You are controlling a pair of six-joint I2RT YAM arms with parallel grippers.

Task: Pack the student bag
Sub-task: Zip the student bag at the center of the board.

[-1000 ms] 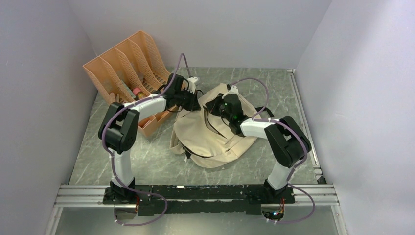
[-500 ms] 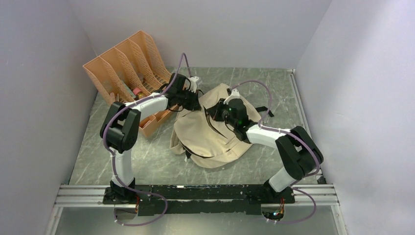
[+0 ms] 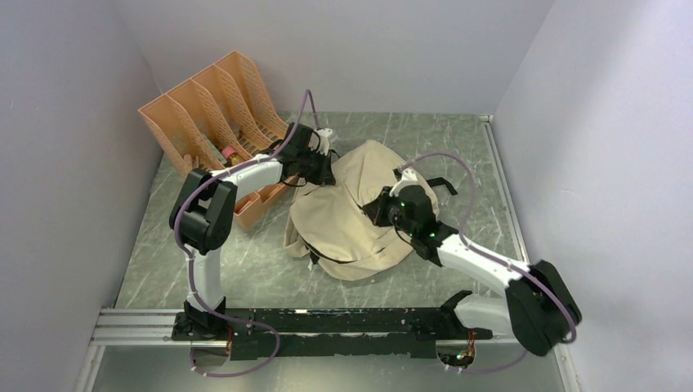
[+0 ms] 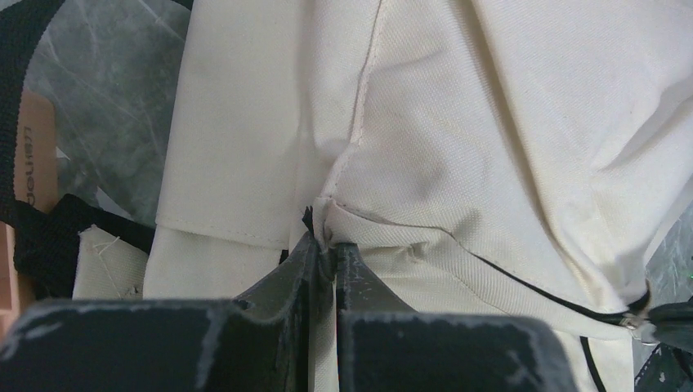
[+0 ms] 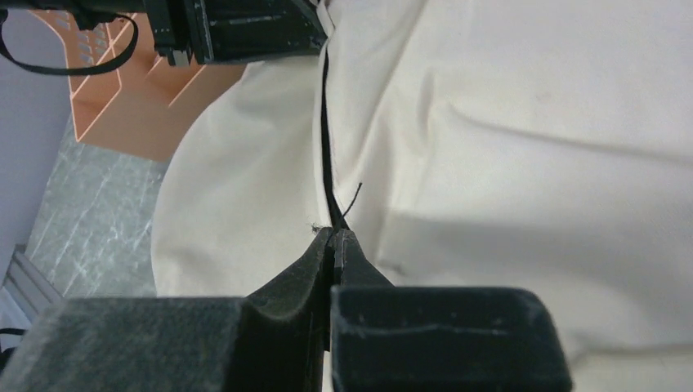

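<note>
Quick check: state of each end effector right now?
Left end effector: closed, pinching a fold of the student bag.
Right end effector: closed, apparently gripping the bag's black zipper line.

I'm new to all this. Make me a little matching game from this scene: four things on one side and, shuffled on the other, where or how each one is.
Things:
1. student bag
2. file organizer
3. left hand
4. right hand

Descriptions:
A. orange, standing at the far left
B. shut at the black zipper line
C. cream, slumped in the middle of the table
D. pinching a fold of cream fabric by a seam

Pairs: 1-C; 2-A; 3-D; 4-B
</note>
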